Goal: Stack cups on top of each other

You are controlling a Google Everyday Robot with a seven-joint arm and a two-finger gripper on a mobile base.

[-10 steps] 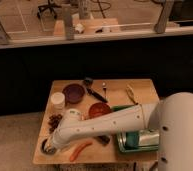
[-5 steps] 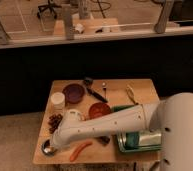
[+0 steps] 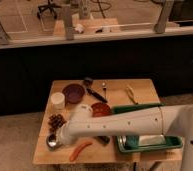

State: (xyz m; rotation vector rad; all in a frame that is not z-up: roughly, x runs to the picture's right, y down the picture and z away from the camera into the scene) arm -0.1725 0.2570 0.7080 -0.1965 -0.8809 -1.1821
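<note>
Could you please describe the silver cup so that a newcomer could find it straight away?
Find the wooden table and go to its near left corner, where the gripper is. The silver cup sits right at the gripper, left of an orange strip. It is the only shiny metal cup; the white cup farther back is matte.

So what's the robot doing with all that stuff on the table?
The robot's white arm stretches across the wooden table, and its hand is down at the shiny silver cup near the front left corner. The hand is closed, though whether it really grips the cup is hard to see. The white cup sits apart near the back left, beside the purple bowl. The cups are not stacked yet.
</note>
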